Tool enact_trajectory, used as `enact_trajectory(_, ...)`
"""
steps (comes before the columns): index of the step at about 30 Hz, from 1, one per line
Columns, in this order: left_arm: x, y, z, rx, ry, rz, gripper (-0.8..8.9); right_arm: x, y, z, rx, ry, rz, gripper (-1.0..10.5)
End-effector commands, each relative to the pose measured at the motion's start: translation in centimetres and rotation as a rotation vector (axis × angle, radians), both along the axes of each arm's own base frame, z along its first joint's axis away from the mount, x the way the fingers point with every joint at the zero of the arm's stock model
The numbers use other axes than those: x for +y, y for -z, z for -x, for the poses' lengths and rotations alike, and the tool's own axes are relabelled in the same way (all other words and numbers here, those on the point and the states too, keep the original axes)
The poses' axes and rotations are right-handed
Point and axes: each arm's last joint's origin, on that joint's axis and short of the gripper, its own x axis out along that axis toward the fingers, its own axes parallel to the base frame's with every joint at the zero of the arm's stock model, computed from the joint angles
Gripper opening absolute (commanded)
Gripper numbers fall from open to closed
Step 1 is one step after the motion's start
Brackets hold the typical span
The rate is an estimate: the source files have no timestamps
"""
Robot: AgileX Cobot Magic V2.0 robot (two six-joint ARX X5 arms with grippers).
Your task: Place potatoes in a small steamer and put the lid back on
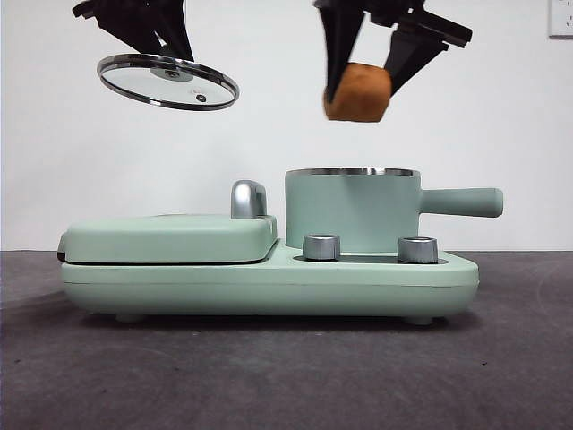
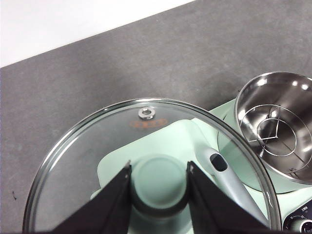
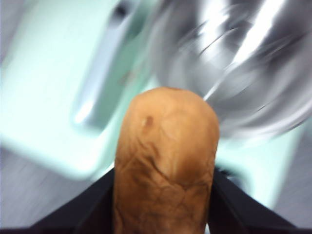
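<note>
My right gripper [image 1: 360, 82] is shut on the orange-brown potato [image 1: 357, 92] and holds it in the air above the open mint-green steamer pot [image 1: 351, 211]. The potato fills the right wrist view [image 3: 165, 161], with the pot's steel inside [image 3: 234, 63] blurred beyond it. My left gripper [image 1: 166, 55] is shut on the green knob [image 2: 159, 183] of the clear glass lid [image 1: 167, 81] and holds it tilted, high over the flat griddle cover [image 1: 170, 238]. The left wrist view shows the pot [image 2: 278, 126] open, with a wire rack inside.
The pot stands on a mint-green cooker base [image 1: 269, 282] with two steel dials [image 1: 322, 247]. Its straight green handle [image 1: 461, 202] sticks out to the right. A steel handle [image 1: 248, 199] rises at the griddle cover's right edge. Dark grey tabletop lies all around.
</note>
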Motion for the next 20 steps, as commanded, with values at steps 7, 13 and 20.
enact_trajectory(7,-0.1,-1.3,0.2,-0.054,0.006,0.019,0.16,0.2,0.5,-6.5,-0.031,-0.035,0.071,1.5)
enact_trajectory(13,-0.1,-1.3,0.2,-0.054,0.006,0.019,0.16,0.6,3.9,-9.7,0.037,-0.048,0.085,1.5)
enact_trajectory(20,-0.1,-1.3,0.2,-0.053,0.006,0.019,0.16,0.7,7.1,-11.4,0.104,-0.055,0.107,1.5)
